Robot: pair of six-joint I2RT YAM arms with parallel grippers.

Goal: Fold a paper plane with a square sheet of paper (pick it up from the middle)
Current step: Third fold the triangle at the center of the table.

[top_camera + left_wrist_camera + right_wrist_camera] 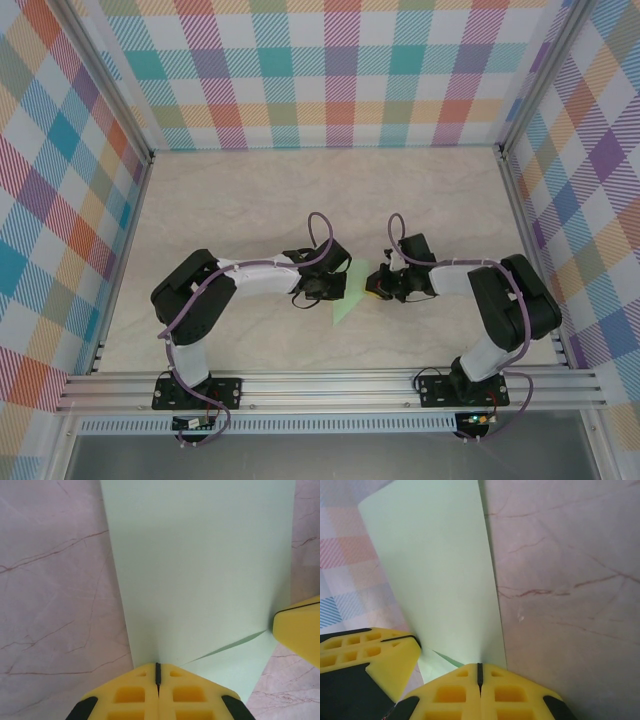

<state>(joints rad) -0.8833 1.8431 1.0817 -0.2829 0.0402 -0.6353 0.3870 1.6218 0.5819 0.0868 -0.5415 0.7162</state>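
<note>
The square sheet of paper [347, 300] is pale mint green and lies on the table between my two grippers near its middle front, one pointed corner lying toward the front. In the left wrist view the sheet [200, 570] spreads ahead of my left gripper [158, 672], which is shut on its near edge beside a diagonal fold line. My right gripper [480, 672] is shut on the sheet's [440, 570] opposite edge. Both grippers, left [332, 291] and right [374, 287], face each other a short way apart. The paper plane is not folded yet.
Marbled beige tabletop [250, 200] lies beyond and to both sides of the arms. Plaid walls [330, 70] close the back and sides. An aluminium rail [330, 385] runs along the near edge. The right gripper's yellow finger [300, 630] shows at the sheet's right edge.
</note>
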